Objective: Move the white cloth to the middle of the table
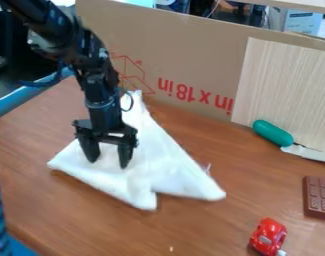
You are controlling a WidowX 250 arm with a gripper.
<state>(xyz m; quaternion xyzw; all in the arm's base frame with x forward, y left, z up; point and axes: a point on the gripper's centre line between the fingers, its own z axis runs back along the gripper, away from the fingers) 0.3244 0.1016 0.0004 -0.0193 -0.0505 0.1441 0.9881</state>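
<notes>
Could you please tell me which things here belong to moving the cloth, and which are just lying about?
For the job: white cloth; wooden table; black robot arm, jaws apart.
Lying about: green-handled knife; chocolate bar; red toy car.

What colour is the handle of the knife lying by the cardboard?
Green, a teal shade, on the knife handle, seen in the camera view.

Table point(51, 215): brown, wood-grained surface. White cloth point(158, 167): creased, lying left of centre, narrowing toward the far edge. Knife, green handle point(273, 133), pale blade point(307, 153): by the far edge, right-hand side, blade directed right. Chocolate bar point(317, 197), brown, segmented: toward the right edge. Toy car point(267, 235), red: nearer the near edge than the bar, apart from it and the cloth.
</notes>
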